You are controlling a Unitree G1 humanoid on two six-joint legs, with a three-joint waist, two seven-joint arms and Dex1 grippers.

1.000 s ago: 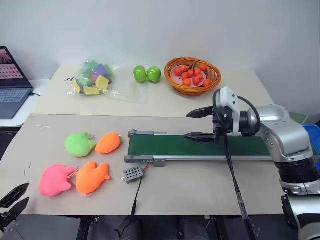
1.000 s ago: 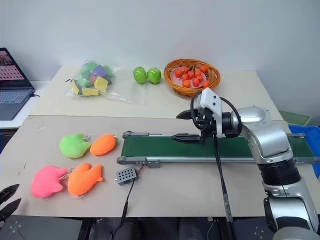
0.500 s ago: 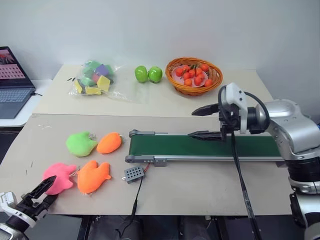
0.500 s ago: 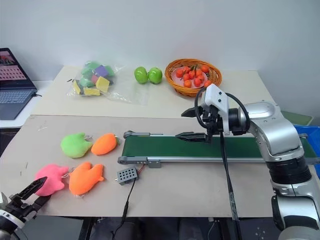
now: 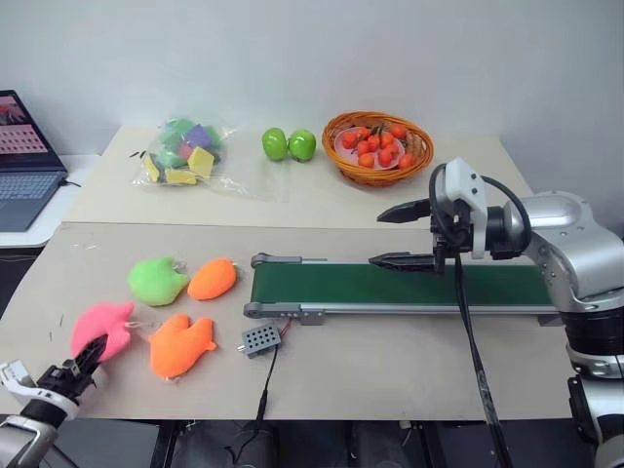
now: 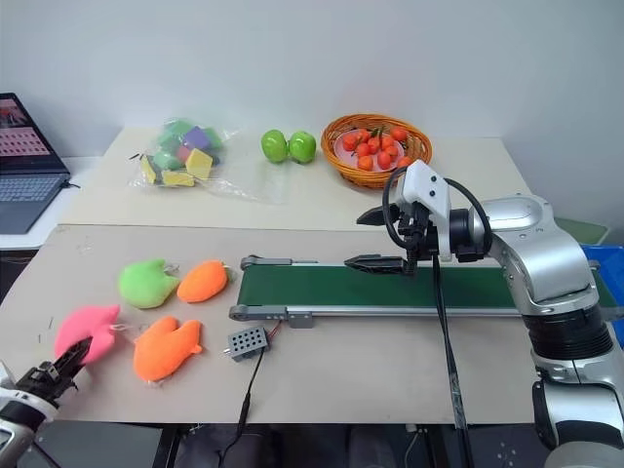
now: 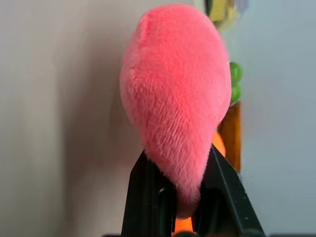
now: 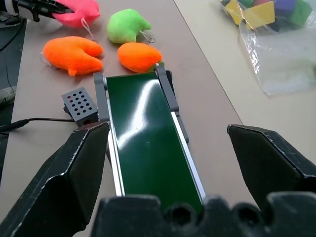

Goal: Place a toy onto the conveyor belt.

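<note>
Across the middle right of the head views the conveyor belt (image 5: 390,285) runs under the right gripper (image 5: 403,235), fingers spread wide, while at lower left the left gripper (image 6: 60,364) pinches the toy (image 7: 177,108), a clamp the left wrist view shows close up.

A robotics lab bench: on a tabletop (image 5: 409,375) against a bare white wall (image 5: 390,49), a small conveyor belt (image 5: 390,285) sits wired to a grey control box (image 5: 259,338). Behind the belt lie props: bagged foam blocks (image 5: 183,151), green apples (image 5: 289,144), a basket (image 5: 377,146). A laptop (image 5: 24,161) sits far left.
</note>
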